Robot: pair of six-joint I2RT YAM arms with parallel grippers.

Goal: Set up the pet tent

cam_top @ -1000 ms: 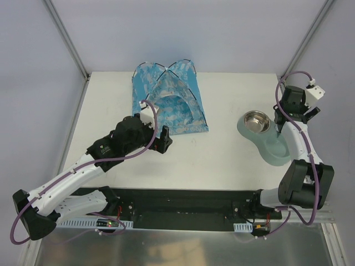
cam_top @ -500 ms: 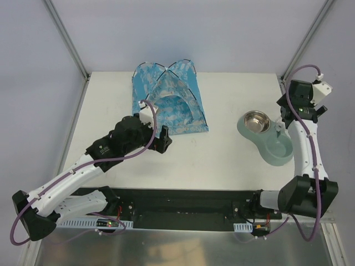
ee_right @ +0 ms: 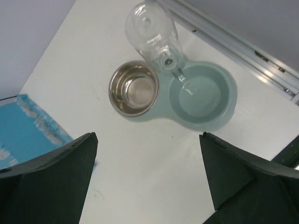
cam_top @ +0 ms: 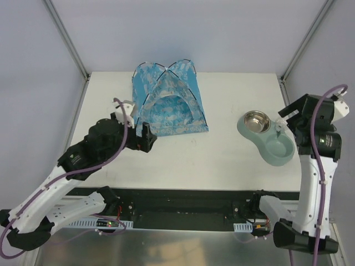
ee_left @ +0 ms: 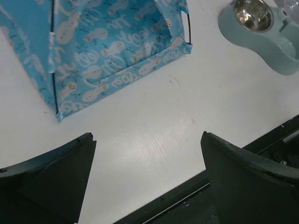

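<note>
While the tent (cam_top: pixel 169 105) sits on the bench (cam_top: pixel 222 160) just ahead of the left pincer (ee_left: pixel 147 140), that pincer gapes wide and holds nothing. So does the right pincer (ee_right: pixel 148 135), hanging over a pet feeder (ee_right: pixel 196 93), well apart from the tent. The tent looks light and soft, cloth stretched on thin springy poles (ee_left: pixel 53 84), likely to slide or buckle. I'd take it by a pole at the nearest corner.

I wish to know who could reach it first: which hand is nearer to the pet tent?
Left. The left hand is beside the pet tent, at its near left corner; the right hand is far right, above the feeder.
</note>
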